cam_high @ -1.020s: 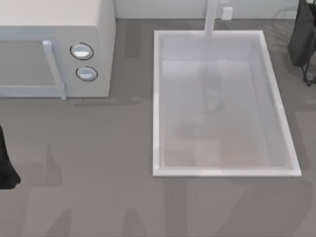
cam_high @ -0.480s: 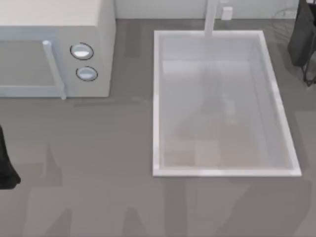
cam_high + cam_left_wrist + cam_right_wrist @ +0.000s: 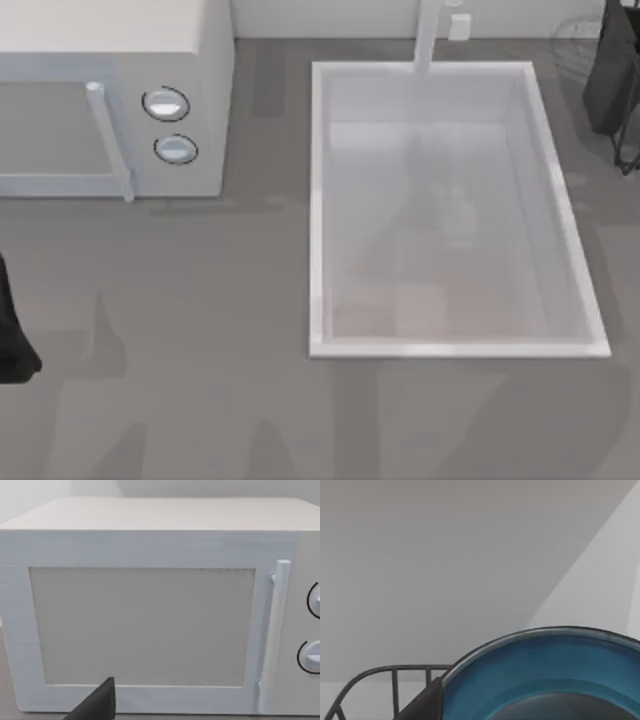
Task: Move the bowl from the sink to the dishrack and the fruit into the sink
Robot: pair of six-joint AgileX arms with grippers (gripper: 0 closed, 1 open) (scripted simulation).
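A rendered kitchen: a white microwave [image 3: 120, 100] with two knobs, a white sink [image 3: 318, 210] with faucet [image 3: 428, 35] (set in grey counter), and a wire dishrack [image 3: 380, 680].

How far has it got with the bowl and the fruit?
The sink holds no bowl now. In the right wrist view, the blue bowl sits close by the wire dishrack; whether it rests there, I cannot tell. No fruit lies in the sink, so that part remains.

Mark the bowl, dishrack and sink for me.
bowl [image 3: 540, 675]: right wrist view, blue inner wall.
dishrack [image 3: 395, 670]: right wrist view, top wire rail.
sink [image 3: 316, 200]: top view, left rim.
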